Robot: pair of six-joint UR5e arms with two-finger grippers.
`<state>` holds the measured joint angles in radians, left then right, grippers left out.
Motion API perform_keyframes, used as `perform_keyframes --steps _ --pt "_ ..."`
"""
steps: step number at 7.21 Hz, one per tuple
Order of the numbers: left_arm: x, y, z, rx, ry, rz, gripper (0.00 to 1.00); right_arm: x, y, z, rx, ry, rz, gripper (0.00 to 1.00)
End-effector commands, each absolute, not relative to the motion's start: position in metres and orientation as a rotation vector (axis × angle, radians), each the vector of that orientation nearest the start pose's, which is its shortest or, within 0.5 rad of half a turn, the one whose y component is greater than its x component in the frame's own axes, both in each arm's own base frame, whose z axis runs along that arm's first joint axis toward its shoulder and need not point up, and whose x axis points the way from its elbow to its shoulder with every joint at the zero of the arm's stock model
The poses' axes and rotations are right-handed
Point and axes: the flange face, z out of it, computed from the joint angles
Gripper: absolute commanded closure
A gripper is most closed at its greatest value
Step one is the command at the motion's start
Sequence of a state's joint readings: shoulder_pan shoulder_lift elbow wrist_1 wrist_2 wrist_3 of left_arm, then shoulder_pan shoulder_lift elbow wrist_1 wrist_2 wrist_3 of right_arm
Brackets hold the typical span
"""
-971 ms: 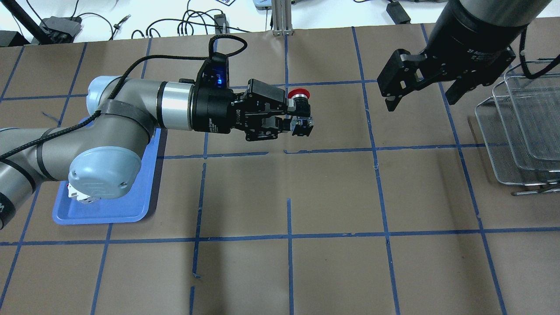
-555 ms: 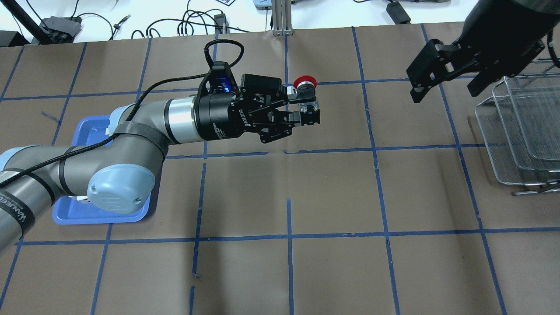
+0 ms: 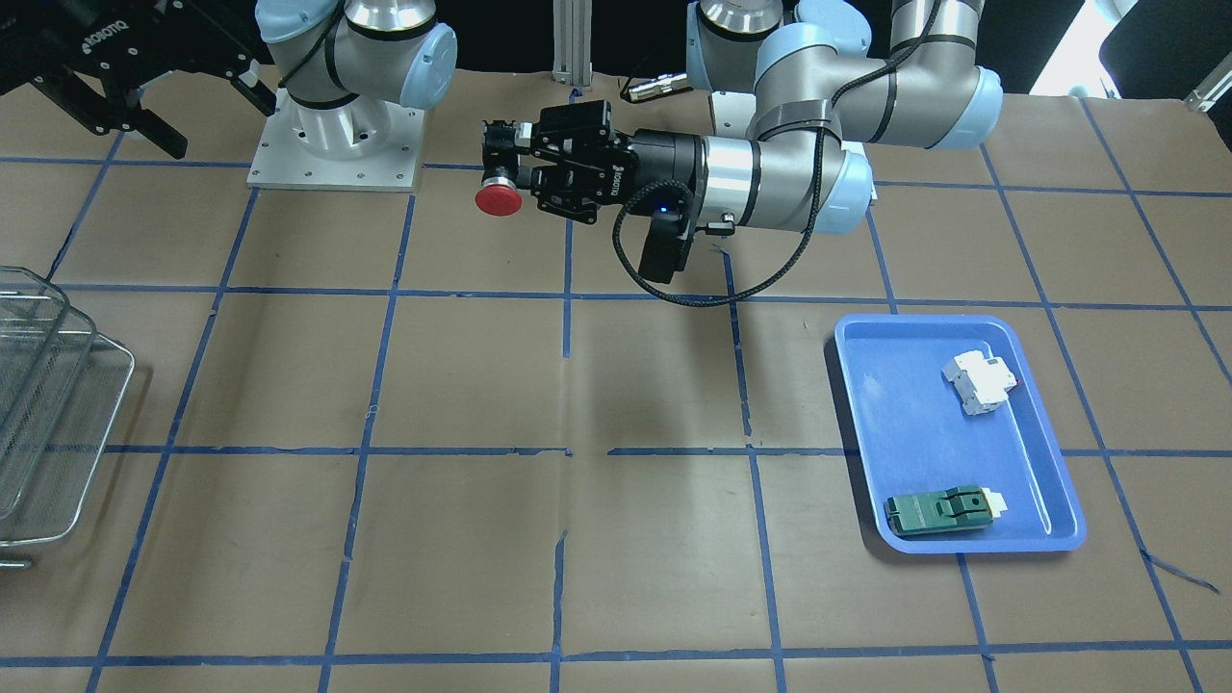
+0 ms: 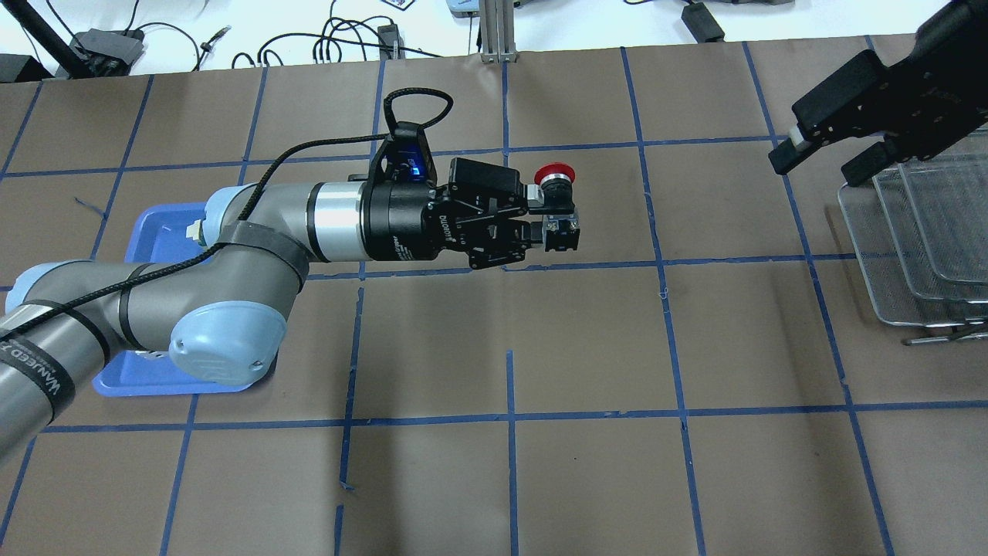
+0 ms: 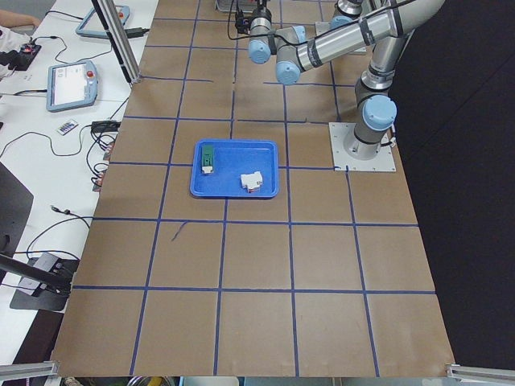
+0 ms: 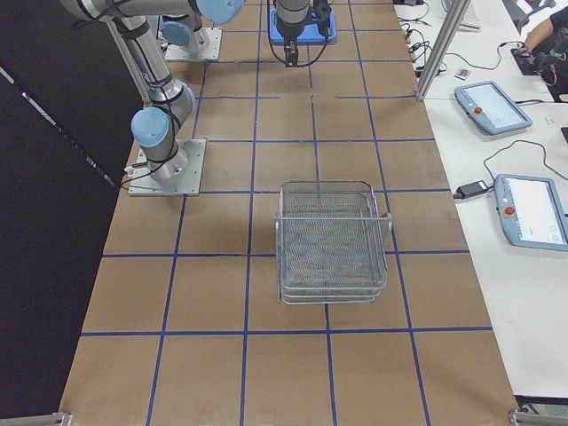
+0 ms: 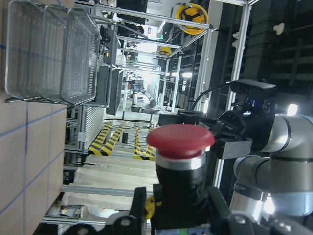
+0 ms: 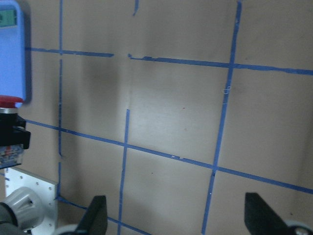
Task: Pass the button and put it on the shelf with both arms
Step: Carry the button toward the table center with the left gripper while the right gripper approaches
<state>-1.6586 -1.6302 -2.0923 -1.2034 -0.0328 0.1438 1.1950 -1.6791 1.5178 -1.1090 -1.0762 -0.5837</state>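
My left gripper (image 4: 546, 213) is shut on the button (image 4: 556, 172), which has a red mushroom cap and a black body, and holds it above the table's middle. The left wrist view shows the button (image 7: 180, 147) upright between the jaws. It also shows in the front view (image 3: 499, 198). My right gripper (image 4: 820, 164) is open and empty, far to the right, short of the shelf. Its fingers (image 8: 93, 216) frame bare table, with the button (image 8: 10, 102) at the left edge. The wire-mesh shelf (image 4: 911, 259) stands at the table's right end.
A blue tray (image 3: 871, 423) on the robot's left side holds a white breaker block (image 3: 980, 382) and a green flat module (image 3: 938, 510). Brown paper with blue tape lines covers the table. An aluminium post (image 4: 494, 31) stands at the far edge.
My left arm has carried the button to the right, toward the table's middle. My right gripper has pulled away to the right, toward the shelf, still open.
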Motion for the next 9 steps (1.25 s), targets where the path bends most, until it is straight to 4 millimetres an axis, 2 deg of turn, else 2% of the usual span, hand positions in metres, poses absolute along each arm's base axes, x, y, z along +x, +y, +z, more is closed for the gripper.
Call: perform_keyframes --steps 1,2,3,4,6,7,9 --pt "-0.277 -0.426 0.356 -0.036 -1.55 -0.115 1.0 0.005 -0.453 0.491 -0.125 2.253 0.043 0.0" --pt "-0.278 -0.425 0.355 -0.032 -1.555 -0.125 1.0 0.017 -0.454 0.484 -0.112 2.172 0.0 0.0" --pt "-0.278 -0.425 0.353 -0.032 -1.569 -0.129 1.0 0.025 -0.457 0.463 -0.064 2.061 -0.038 0.0" --pt "-0.278 -0.425 0.353 -0.032 -1.569 -0.129 1.0 0.047 -0.451 0.445 -0.044 1.989 -0.026 0.0" --pt "-0.279 -0.424 0.355 -0.033 -1.563 -0.128 1.0 0.11 -0.448 0.438 -0.072 1.854 -0.047 0.0" --pt "-0.279 -0.425 0.355 -0.033 -1.561 -0.128 1.0 0.126 -0.441 0.428 -0.088 1.845 -0.013 0.0" --pt "-0.279 -0.424 0.356 -0.034 -1.56 -0.126 1.0 0.128 -0.445 0.412 -0.15 1.844 -0.068 0.0"
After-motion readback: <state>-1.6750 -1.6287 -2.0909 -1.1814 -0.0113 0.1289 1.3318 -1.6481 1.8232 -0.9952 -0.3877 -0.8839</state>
